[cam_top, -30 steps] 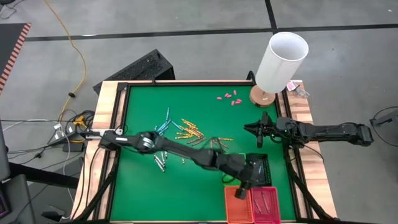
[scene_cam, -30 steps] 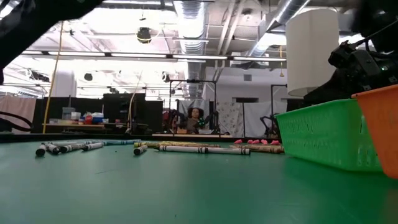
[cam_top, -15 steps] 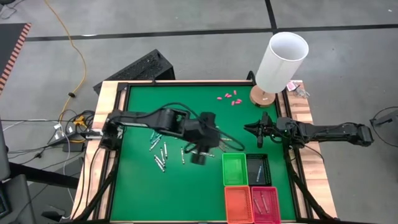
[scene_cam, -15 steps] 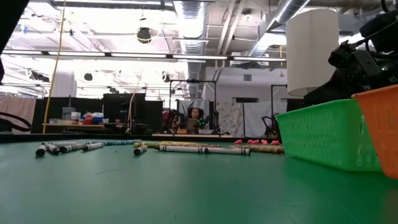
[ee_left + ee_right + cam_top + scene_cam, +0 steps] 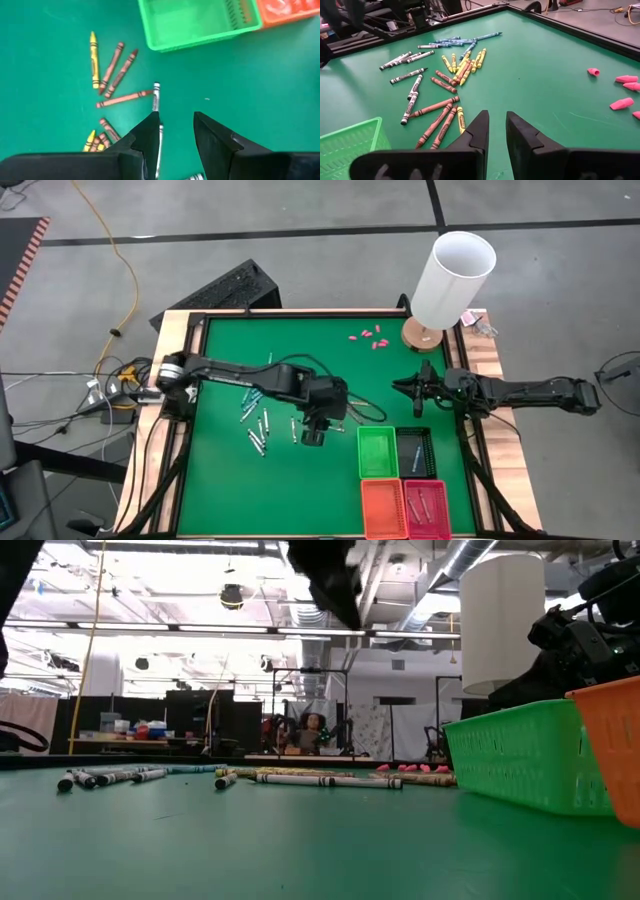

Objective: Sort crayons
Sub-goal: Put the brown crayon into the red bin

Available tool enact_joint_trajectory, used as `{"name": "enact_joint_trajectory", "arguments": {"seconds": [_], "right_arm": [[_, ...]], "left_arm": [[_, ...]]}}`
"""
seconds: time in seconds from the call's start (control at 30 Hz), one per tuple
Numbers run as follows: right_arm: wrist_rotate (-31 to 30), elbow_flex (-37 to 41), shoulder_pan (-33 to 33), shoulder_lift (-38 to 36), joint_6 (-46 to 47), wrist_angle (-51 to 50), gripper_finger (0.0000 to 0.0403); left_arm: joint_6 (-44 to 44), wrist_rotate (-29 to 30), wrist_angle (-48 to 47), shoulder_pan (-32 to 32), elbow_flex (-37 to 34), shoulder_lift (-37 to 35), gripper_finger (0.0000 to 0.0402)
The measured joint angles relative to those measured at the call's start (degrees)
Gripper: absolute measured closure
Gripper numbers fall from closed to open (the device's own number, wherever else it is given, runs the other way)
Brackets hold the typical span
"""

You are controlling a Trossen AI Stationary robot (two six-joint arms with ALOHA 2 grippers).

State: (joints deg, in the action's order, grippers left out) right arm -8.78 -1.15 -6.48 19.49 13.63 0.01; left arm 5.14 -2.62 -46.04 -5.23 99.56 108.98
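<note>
The left end effector hovered over the scattered crayons near the middle of the green tabletop, its fingers spread with nothing between them. A grey-white crayon lay just ahead of its fingertips. The step in hand looked like reaching for the next crayon; the next move called for lowering over one stick and lining the fingers across it before closing. The right end effector waited at the tabletop's right side, fingers apart and empty. Four bins stood near the front right corner: green, black, orange and pink. Seven pink stubs lay near the far edge. The crayons overlapped too much to count surely.
</note>
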Motion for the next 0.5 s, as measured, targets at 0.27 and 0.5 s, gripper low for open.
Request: {"name": "enact_joint_trajectory", "arguments": {"seconds": [0.27,0.5], "right_arm": [[0.0,0.0,0.0,0.0,-0.6,0.0,0.0335],[-0.1,0.0,0.0,0.0,-0.6,0.0,0.0335]], "left_arm": [[-7.4,11.7,34.3,0.7,-30.3,-14.0,0.0294],[-15.7,21.0,49.2,0.2,-42.6,-14.3,0.0294]]}}
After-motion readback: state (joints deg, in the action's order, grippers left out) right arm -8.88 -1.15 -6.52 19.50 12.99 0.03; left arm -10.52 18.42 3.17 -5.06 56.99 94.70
